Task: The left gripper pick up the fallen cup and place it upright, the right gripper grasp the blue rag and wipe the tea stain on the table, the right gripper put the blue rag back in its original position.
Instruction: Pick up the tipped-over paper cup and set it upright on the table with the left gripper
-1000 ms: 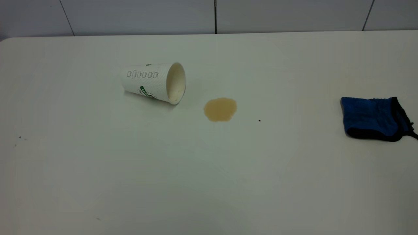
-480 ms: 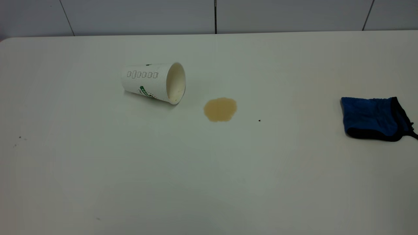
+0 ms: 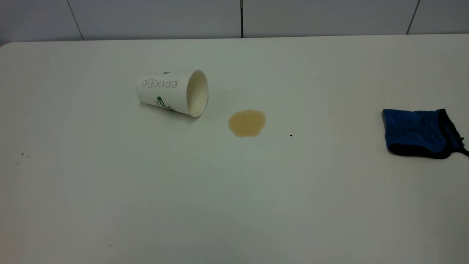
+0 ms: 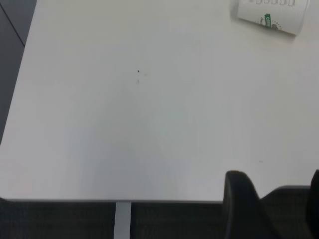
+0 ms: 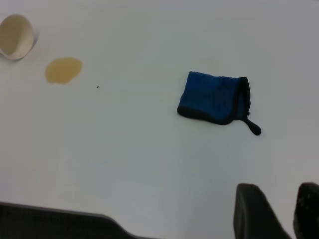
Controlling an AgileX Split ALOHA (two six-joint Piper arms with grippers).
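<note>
Nothing has shifted over the last second: cup (image 3: 172, 92) lies tipped beside tea stain (image 3: 247, 123), blue rag (image 3: 419, 133) untouched, both grippers part open, task unstarted.

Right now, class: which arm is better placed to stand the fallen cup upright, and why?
The left. The cup lies on its side on the table's left half, visible ahead of the left gripper. The right gripper sits nearer the blue rag, beyond the tea stain.

The paper cup (image 3: 172, 92) lies on its side, mouth toward the light-brown tea stain (image 3: 247, 123) just beside it; the blue rag (image 3: 420, 133) lies crumpled well apart, nearer the right gripper (image 5: 276, 211).
</note>
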